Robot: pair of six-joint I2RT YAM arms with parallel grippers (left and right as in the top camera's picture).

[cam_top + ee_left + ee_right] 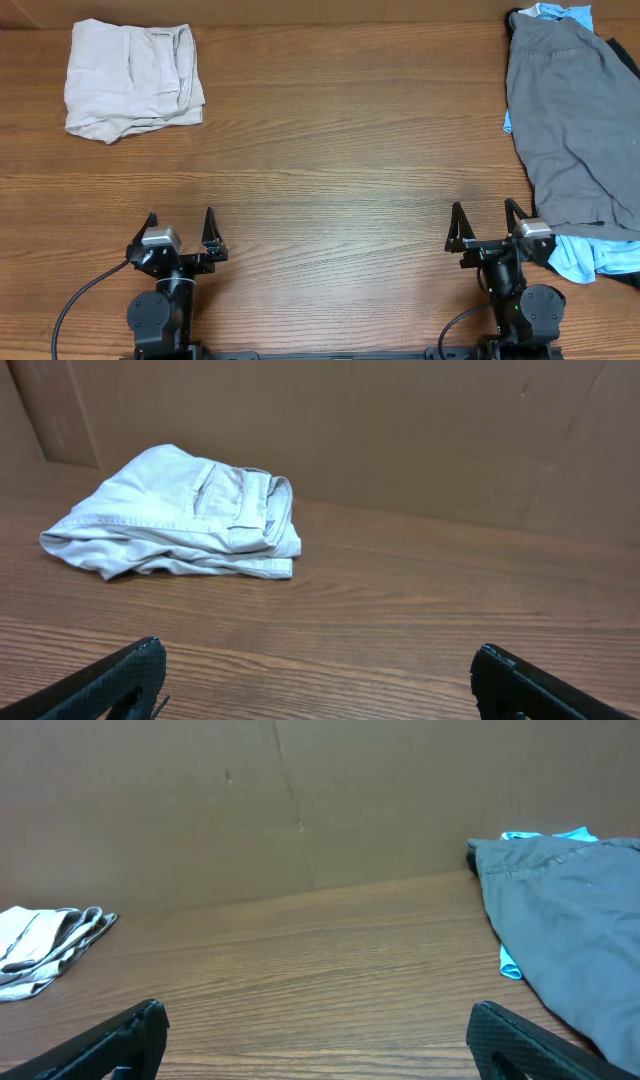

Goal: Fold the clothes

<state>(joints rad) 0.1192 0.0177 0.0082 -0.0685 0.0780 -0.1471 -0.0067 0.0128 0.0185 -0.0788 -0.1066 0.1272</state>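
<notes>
While the left gripper (180,224) and right gripper (484,216) are sitting at the near edge of the table (330,190), both spread wide and empty, a folded beige garment (132,80) is lying at the far left corner, and a rumpled grey garment (570,130) is sprawling over light-blue cloth (572,262) along the right side.

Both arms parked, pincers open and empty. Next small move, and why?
Probably reach the right pincer toward the near edge of the grey garment. It lies unfolded beside that arm, on top of a blue garment, while the beige shorts at far left look already folded.
</notes>
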